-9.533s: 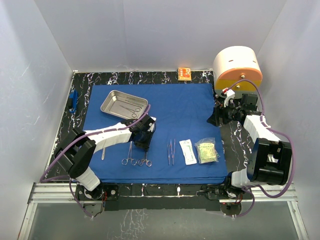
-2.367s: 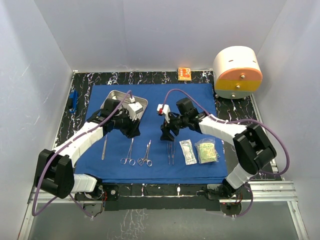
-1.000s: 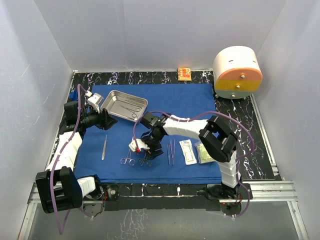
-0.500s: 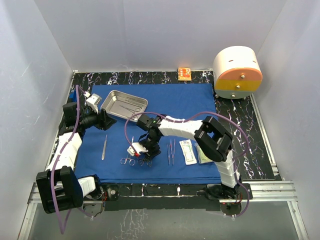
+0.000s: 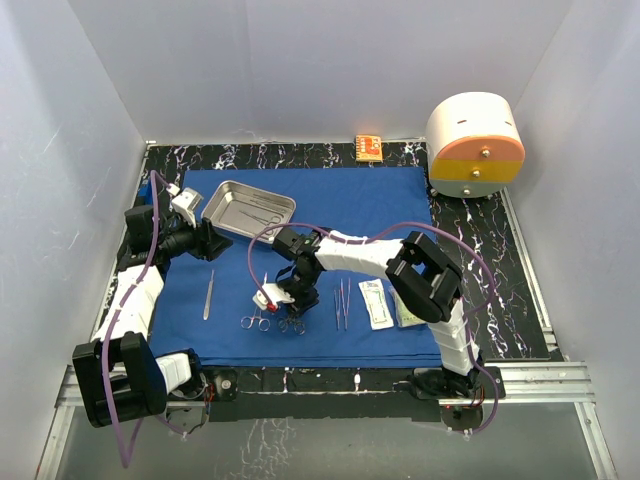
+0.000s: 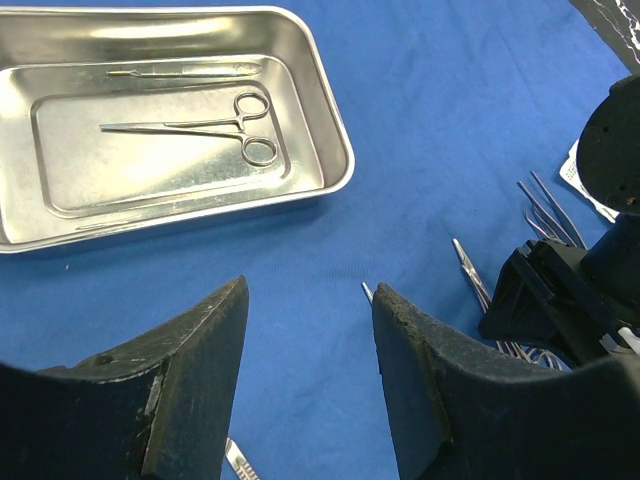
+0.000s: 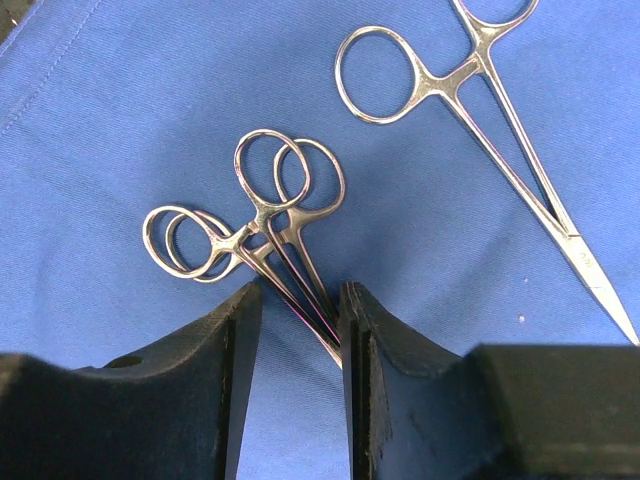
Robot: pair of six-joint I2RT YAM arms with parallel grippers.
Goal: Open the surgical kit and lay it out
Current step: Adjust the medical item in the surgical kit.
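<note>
- Top external view: the royal-blue cloth wrap (image 5: pixel 385 205) lies spread flat on the black marbled worktop (image 5: pixel 475 250), with the shiny rectangular steel tray (image 5: pixel 225 200) on its far-left part.
  - The right end effector (image 5: pixel 292 305) is low over the ring-handled steel forceps (image 5: pixel 292 324), near the cloth's front edge.
  - The slim steel tweezers (image 5: pixel 342 300) and the two small sealed packets (image 5: pixel 377 303) lie just to its right, so there is little sideways room.
  - The bare cloth toward the far middle looks like the safest place to carry things.
- Left wrist view: the left end effector (image 6: pixel 308 290) hovers above bare cloth just short of the tray's rim. Its fingers are apart and hold nothing.
  - More instruments are in the tray.
  - The right arm crowds the right of this view, so the left arm is best kept clear of it.
- Right wrist view: the right end effector's fingers stand narrowly apart astride the forceps' shafts, just below the rings.
  - I cannot tell whether they are pinching the metal.
  - There seem to be two overlapped forceps here.
  - A good grasp would be centred on the shafts, squeezed firmly and lifted straight up, so the neighbouring single steel forceps (image 7: pixel 480 90) stays undisturbed.
</note>
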